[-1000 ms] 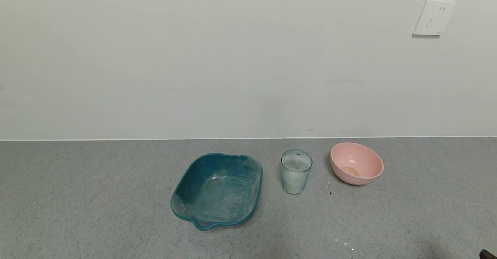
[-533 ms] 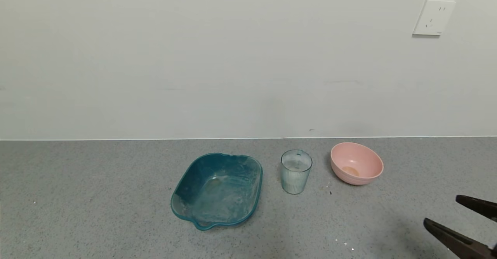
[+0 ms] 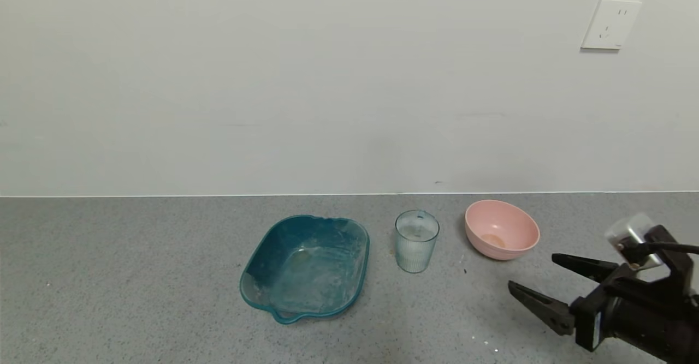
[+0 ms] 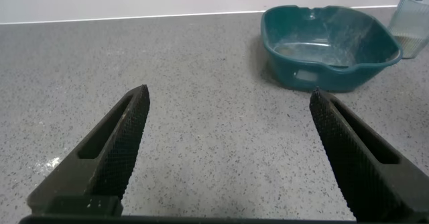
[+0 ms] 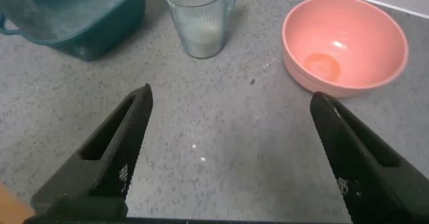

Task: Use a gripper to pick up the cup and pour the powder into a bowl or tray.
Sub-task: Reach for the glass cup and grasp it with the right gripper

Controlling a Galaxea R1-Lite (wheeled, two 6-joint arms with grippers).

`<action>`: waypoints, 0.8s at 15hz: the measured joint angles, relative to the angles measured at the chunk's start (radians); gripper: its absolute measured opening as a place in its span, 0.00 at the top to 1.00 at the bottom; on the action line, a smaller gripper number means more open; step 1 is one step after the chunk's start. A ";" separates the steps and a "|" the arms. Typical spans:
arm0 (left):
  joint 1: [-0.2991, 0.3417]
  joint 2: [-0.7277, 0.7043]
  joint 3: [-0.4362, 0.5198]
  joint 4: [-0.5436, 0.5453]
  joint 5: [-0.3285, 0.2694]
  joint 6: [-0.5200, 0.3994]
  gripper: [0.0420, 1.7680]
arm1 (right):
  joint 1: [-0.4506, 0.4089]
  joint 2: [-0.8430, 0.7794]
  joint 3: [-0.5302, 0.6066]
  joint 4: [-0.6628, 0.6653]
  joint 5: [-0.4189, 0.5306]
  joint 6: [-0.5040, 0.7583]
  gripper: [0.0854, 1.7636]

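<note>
The ribbed pale blue-grey cup (image 3: 416, 241) stands upright on the grey counter between the teal tray and the pink bowl (image 3: 501, 229). A whitish powder dusts its inside; it also shows in the right wrist view (image 5: 199, 17). The pink bowl (image 5: 345, 43) has a tan patch at its bottom. My right gripper (image 3: 532, 274) is open and empty, low at the right front, pointing toward the cup and bowl, well short of both. My left gripper (image 4: 228, 96) is open and empty over bare counter, out of the head view.
A teal squarish tray (image 3: 306, 266) with a handle sits left of the cup, dusted whitish inside; it also shows in the left wrist view (image 4: 328, 43). A white wall with a socket (image 3: 610, 24) rises behind the counter. Small white specks lie on the counter (image 3: 486, 344).
My right gripper has come into the head view from the lower right and moved left and forward toward the cup and bowl. The cup, bowl and tray have not moved.
</note>
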 joint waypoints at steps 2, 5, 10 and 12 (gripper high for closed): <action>0.000 0.000 0.000 0.000 0.000 0.000 0.03 | 0.067 0.099 -0.022 -0.060 -0.055 0.002 0.03; 0.000 0.000 0.000 0.000 0.000 0.000 0.03 | 0.129 0.214 -0.082 -0.083 -0.101 0.006 0.03; 0.000 0.000 0.000 0.000 0.000 0.000 0.03 | 0.143 0.358 -0.164 -0.085 -0.107 0.001 0.03; 0.000 0.000 0.000 0.000 0.000 0.000 0.03 | 0.143 0.425 -0.207 -0.086 -0.106 -0.001 0.03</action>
